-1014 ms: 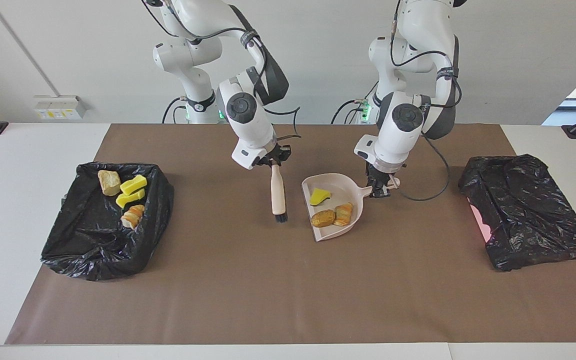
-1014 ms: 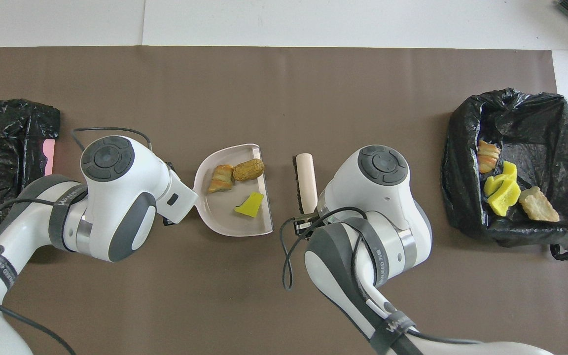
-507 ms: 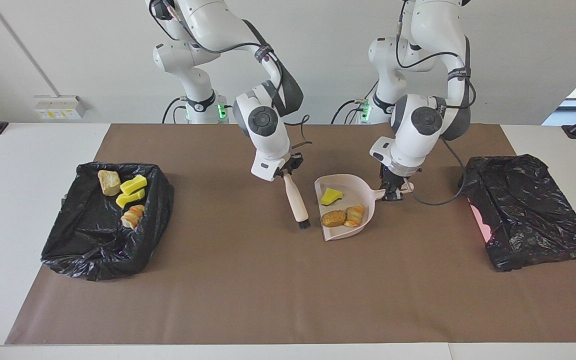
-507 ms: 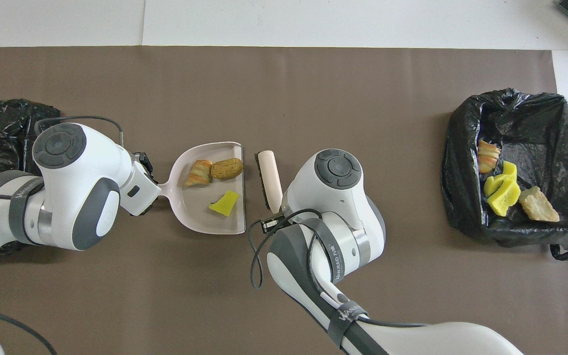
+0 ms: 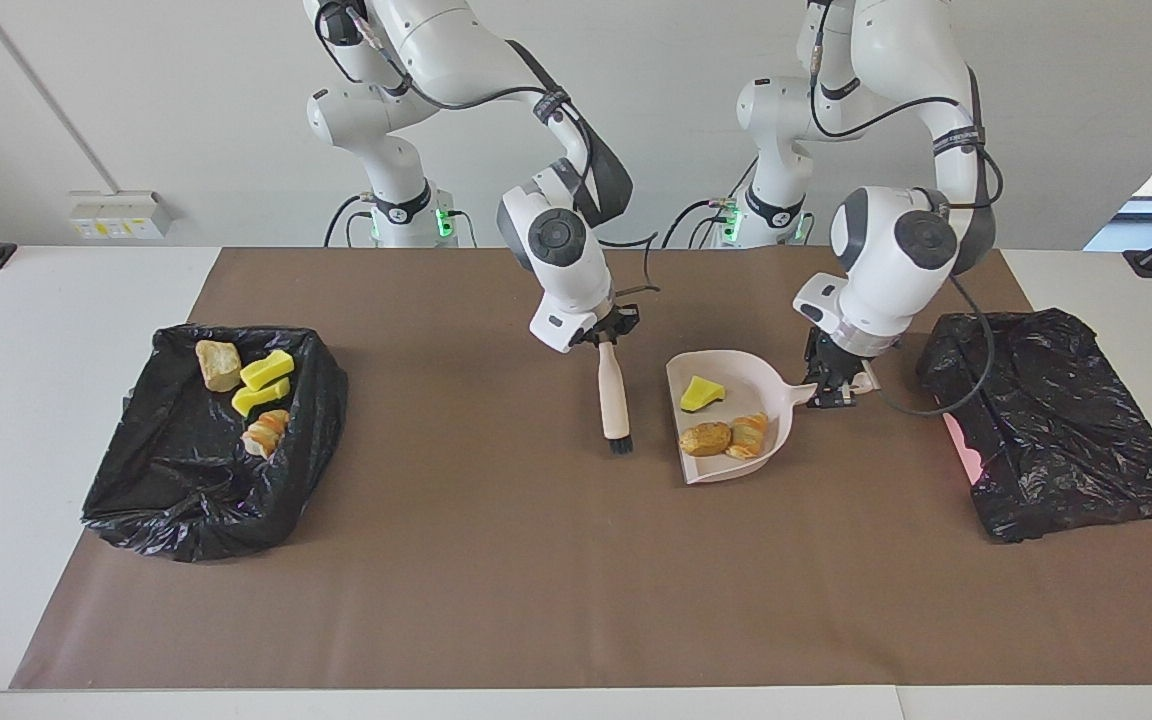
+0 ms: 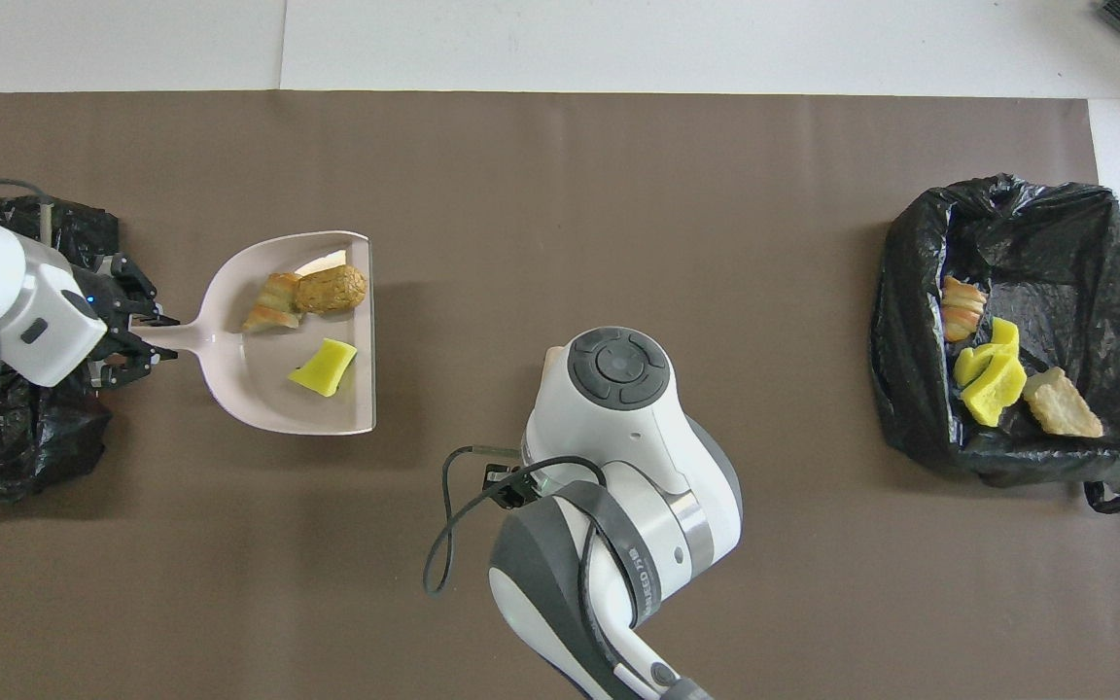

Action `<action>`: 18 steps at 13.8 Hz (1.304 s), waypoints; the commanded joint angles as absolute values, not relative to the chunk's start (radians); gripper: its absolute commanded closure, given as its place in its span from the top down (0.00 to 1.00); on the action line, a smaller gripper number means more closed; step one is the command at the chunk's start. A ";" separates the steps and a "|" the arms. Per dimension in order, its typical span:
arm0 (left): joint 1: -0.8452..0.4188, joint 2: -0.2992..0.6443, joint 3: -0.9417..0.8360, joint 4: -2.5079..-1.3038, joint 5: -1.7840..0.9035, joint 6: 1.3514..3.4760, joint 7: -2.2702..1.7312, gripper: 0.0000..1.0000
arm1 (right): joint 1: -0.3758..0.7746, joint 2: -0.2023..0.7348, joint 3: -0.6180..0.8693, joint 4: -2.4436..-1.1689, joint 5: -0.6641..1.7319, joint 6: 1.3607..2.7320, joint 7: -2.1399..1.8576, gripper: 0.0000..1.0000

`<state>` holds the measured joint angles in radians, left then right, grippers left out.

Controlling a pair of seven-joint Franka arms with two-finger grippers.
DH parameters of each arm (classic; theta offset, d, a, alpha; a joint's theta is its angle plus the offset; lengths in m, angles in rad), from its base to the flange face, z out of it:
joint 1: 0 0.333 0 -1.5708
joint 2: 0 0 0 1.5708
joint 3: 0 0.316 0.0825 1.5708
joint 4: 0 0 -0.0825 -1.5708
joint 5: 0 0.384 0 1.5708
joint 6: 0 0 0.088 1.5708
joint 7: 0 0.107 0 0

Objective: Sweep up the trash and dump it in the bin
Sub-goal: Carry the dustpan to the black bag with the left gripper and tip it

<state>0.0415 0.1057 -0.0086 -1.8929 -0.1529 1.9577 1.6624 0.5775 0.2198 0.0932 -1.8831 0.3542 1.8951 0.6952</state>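
Observation:
My left gripper [image 5: 833, 388] [image 6: 137, 335] is shut on the handle of the pale pink dustpan [image 5: 771, 400] [image 6: 259, 399], which hangs a little above the brown mat. Trash lies in the pan: a yellow sponge scrap [image 5: 701, 392] [image 6: 325, 353], a brown lump [image 5: 704, 438] [image 6: 332, 289] and a pastry piece [image 5: 748, 435] [image 6: 273, 301]. My right gripper [image 5: 608, 340] is shut on the beige brush [image 5: 613, 395], bristles down, beside the pan. From overhead my right arm hides that gripper and the brush. The open black-lined bin [image 5: 186, 500] [image 6: 1056, 243] at the right arm's end holds several trash pieces [image 5: 261, 385] [image 6: 993, 384].
A crumpled black bag [image 5: 1056, 430] [image 6: 16, 437] with a pink patch [image 5: 961, 440] showing lies at the left arm's end, just beside my left gripper. The brown mat [image 5: 496, 580] covers the middle of the white table.
Both arms have travelled toward the left arm's end of the table. The dustpan, with its trash still in it, now hangs beside the crumpled black bag, and the brush followed alongside.

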 commanded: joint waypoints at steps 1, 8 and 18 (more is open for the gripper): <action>0.168 0.094 -0.026 -1.815 -0.193 1.852 1.747 0.00 | 0.630 0.077 0.095 -2.076 0.356 1.902 0.715 0.00; 0.458 0.078 -0.014 -1.700 -0.290 1.738 1.829 0.00 | 0.701 -0.077 0.095 -2.348 0.351 2.009 0.542 0.00; 0.548 0.129 -0.017 -1.595 0.147 1.968 1.835 0.00 | 0.710 -0.038 0.095 -2.373 0.350 2.140 0.557 1.00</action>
<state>0.5521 0.1138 -0.0098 -1.6179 0.0484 1.9224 1.8293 0.7093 -0.0389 0.0951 -2.3703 0.3534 2.1157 0.5640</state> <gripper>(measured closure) 0.687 0.674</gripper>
